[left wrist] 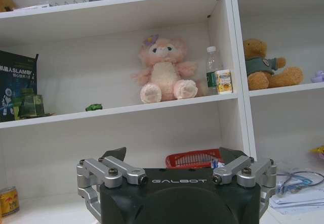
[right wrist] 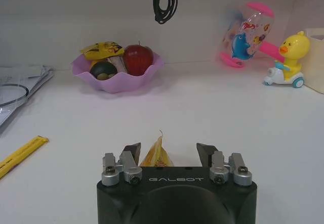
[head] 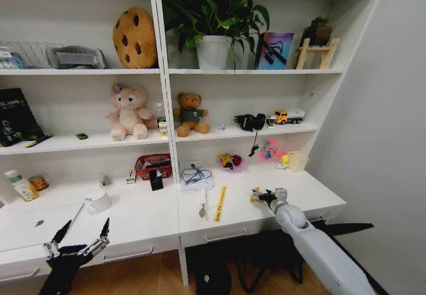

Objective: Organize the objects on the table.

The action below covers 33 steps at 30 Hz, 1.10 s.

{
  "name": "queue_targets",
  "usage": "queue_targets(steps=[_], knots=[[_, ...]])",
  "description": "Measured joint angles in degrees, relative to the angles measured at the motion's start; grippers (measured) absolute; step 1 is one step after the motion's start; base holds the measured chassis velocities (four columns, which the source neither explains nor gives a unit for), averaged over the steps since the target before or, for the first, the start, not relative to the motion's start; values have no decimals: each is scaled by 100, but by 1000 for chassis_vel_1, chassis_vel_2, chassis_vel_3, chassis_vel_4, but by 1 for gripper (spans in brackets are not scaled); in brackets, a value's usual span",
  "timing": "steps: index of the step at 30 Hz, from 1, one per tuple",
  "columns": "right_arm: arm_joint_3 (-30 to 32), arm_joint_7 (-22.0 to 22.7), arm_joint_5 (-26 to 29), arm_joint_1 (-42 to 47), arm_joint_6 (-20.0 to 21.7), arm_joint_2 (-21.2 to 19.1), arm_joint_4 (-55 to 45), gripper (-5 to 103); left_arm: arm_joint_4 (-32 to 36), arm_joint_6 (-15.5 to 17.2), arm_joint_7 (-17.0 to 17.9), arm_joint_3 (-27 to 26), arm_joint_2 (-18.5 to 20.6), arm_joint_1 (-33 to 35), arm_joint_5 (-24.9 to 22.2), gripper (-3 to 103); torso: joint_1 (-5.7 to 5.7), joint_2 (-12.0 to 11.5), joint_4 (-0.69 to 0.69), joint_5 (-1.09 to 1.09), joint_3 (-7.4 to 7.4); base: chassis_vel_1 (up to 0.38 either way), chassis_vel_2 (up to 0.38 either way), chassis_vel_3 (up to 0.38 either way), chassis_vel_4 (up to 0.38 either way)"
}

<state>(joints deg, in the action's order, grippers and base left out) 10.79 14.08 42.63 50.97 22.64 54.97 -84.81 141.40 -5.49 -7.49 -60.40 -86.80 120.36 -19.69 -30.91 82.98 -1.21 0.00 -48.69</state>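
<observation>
Right hand (right wrist: 168, 155): low over the counter (head: 293, 192), well in front of the pink bowl (right wrist: 116, 77); fingers apart, with a small yellow packet (right wrist: 156, 155) lying between the tips. Whether they touch it I cannot tell.
Left hand (head: 83, 238): fingers spread wide and holding nothing, hovering off the counter's front edge, far to the left of the pink bowl.
Task things: a yellow strip (head: 220, 203) and a small metal piece (head: 202, 211) lie loose to the left of the packet; papers with a cable (head: 196, 174) sit further back, just left of the pink bowl; a white mug (head: 99, 202), a red basket (head: 154, 166), a bottle (head: 20, 186) and a can (head: 38, 182) stand further left.
Progress: as I judge it, early. The bowl already holds an apple and a few bits, but most clutter looks unsorted, and the packet is not lifted.
Left to do: grasp the packet, then deal with the strip, metal piece, papers and left-side items.
Hard to make out: the packet's print; what the metal piece is; the basket's contents; a flat pale thing on the counter's far left, cut off by the edge.
</observation>
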Motion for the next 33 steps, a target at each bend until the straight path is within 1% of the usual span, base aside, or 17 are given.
queue_targets(steps=[1,4,5,6,8,9,10,12,13,15,16,18,24,29,31,32,33], knots=[[0,0,0,0,0,0,0,65,0,0,0,0,0,0,0,100,0,0,0,0,0,0,0,0,0],[-14,-1,-50,-25,-40,36,41,49,0,0,0,0,0,0,0,100,0,0,0,0,0,0,0,0,0],[-14,-1,-50,-25,-40,36,41,49,0,0,0,0,0,0,0,100,0,0,0,0,0,0,0,0,0],[-14,-1,-50,-24,-41,44,41,43,0,0,0,0,0,0,0,100,0,0,-1,0,0,0,0,0,0],[-15,-1,-50,-24,-42,51,42,43,0,0,0,0,0,0,0,100,0,0,-1,0,0,0,0,0,0],[-10,-1,-51,-15,-46,64,45,32,0,0,0,0,0,0,0,100,0,0,0,0,0,0,0,0,0],[-10,-1,-51,-15,-46,64,45,32,0,0,0,0,0,0,0,100,0,0,0,0,0,0,0,0,0],[8,-1,-53,13,-52,74,45,22,0,0,0,0,0,0,0,100,0,0,-1,0,0,0,0,0,0],[8,-1,-53,13,-52,74,45,22,0,0,0,0,0,0,0,100,0,0,-1,0,0,0,0,0,0],[21,3,-55,18,-56,93,45,11,0,0,0,0,0,0,0,100,0,0,-1,0,0,0,0,0,0],[21,3,-55,18,-56,93,45,11,0,0,0,0,0,0,0,100,0,0,-1,0,0,0,0,0,0],[35,12,-68,11,-56,105,37,2,0,0,0,0,0,0,0,100,0,0,-1,0,0,0,0,0,0],[182,10,-87,5,-93,80,-153,0,0,0,0,0,0,0,0,100,0,0,0,0,0,0,0,0,0],[251,-24,-87,-36,-189,55,-223,0,0,0,0,0,0,0,0,100,0,0,-3,0,0,0,0,0,0],[261,-122,-73,-307,-239,53,-142,0,0,0,0,0,0,0,0,100,0,0,-2,1,0,0,0,0,0],[261,-122,-73,-307,-239,53,-142,0,0,0,0,0,0,0,0,100,0,0,-2,1,0,0,0,0,0],[202,-179,-73,-569,-245,77,20,0,0,0,-1,0,0,0,0,100,0,1,-2,-2,1,0,0,0,0]])
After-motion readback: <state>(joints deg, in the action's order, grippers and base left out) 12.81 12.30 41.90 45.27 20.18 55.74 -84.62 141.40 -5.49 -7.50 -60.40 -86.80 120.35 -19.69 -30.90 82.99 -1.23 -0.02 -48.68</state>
